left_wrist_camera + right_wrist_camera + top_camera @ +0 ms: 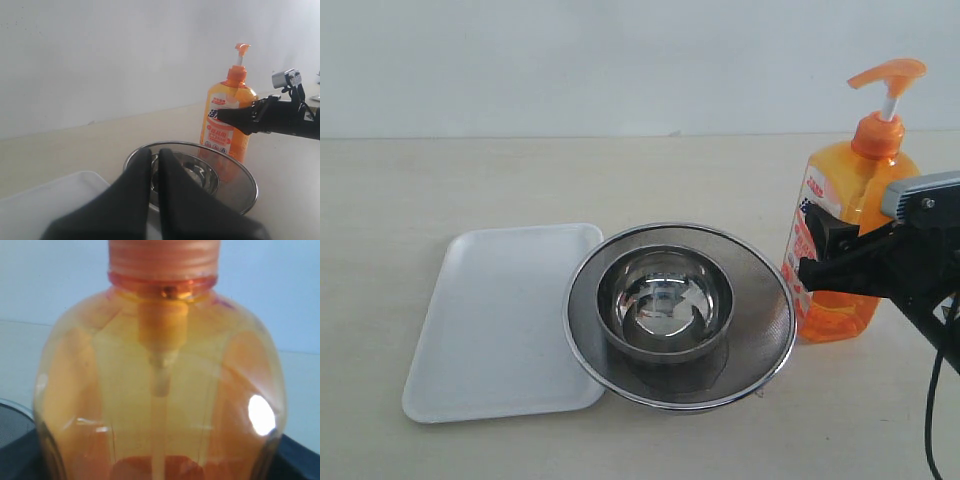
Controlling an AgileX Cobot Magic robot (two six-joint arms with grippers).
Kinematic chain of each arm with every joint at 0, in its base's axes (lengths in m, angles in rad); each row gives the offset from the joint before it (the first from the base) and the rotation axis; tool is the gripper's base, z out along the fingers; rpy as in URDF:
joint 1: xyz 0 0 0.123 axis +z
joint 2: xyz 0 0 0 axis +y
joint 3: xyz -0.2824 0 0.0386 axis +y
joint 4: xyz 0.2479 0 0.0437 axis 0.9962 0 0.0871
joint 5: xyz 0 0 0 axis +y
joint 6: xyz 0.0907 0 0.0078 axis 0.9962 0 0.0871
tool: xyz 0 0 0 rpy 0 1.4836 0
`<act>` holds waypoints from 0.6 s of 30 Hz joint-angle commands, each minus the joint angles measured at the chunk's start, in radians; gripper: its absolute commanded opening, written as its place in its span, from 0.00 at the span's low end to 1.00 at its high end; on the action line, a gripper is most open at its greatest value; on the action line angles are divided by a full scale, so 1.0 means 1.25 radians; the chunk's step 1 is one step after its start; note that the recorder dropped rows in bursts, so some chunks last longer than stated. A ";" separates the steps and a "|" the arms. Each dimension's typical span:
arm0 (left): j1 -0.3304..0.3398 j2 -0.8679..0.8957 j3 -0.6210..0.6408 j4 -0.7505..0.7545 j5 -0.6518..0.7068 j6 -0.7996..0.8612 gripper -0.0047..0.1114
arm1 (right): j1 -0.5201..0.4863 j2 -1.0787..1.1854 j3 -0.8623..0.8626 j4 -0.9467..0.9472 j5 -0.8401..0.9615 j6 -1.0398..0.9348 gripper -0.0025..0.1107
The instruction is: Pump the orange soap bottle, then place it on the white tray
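Orange and translucent, the soap bottle (860, 180) stands upright on the pale worktop (420, 180) toward its right edge, not on the white tray (490, 320). Its orange pump head (887, 75) sits raised on a white stem, spout pointing left in the exterior view. A white, red and orange label covers the side facing the centre of the worktop.

The right tool (815, 245) reaches in from the right edge with its black fingers (830, 232) on either side of the bottle's body, about halfway up, closed against it in a grip. In the right wrist view the bottle's shoulders and ribbed collar fill the frame, with the dip tube visible through the plastic and dark finger parts at both lower corners.

A round steel mesh strainer (765, 310) sits at the middle of the worktop with a shiny steel bowl (665, 300) inside it. The bottle is just beside the strainer's right rim. The tray lies flat on the left part of the worktop with nothing on it, and the strainer's rim overlaps its right edge.

The left tool (155, 152), seen only in its own wrist view, has its two dark fingers pressed together, closed on nothing, above the near rim of the strainer and a corner of the tray.
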 commanded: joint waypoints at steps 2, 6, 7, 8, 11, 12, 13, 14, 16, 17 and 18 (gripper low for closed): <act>0.002 -0.005 0.003 -0.009 0.005 0.003 0.08 | 0.002 -0.004 -0.002 0.001 0.022 -0.001 0.02; 0.002 -0.005 0.003 -0.009 0.005 0.003 0.08 | 0.002 -0.004 -0.002 0.001 0.022 -0.001 0.02; 0.002 -0.005 0.003 -0.009 0.005 0.003 0.08 | 0.002 -0.004 -0.002 0.001 0.022 -0.001 0.02; 0.002 -0.005 0.003 -0.009 0.005 0.003 0.08 | 0.002 -0.004 -0.002 0.001 0.022 -0.001 0.02; 0.002 -0.005 0.003 -0.009 0.005 0.003 0.08 | 0.002 -0.004 -0.002 0.001 0.022 -0.001 0.02; 0.002 -0.005 0.003 -0.009 0.005 0.003 0.08 | 0.002 -0.004 -0.002 0.001 0.022 -0.001 0.02; 0.002 -0.005 0.003 -0.009 0.005 0.003 0.08 | 0.002 -0.004 -0.002 0.001 0.022 0.002 0.02; 0.002 -0.005 0.003 -0.009 0.005 0.003 0.08 | 0.002 -0.004 -0.002 0.001 0.022 0.006 0.02; 0.002 -0.005 0.003 -0.009 0.005 0.003 0.08 | 0.002 -0.004 -0.002 0.001 0.022 0.006 0.02; 0.002 -0.005 0.003 -0.009 0.005 0.003 0.08 | 0.002 -0.004 -0.002 0.001 0.022 0.006 0.02; 0.002 -0.005 0.003 -0.009 0.005 0.003 0.08 | 0.002 -0.004 -0.002 0.001 0.022 0.006 0.02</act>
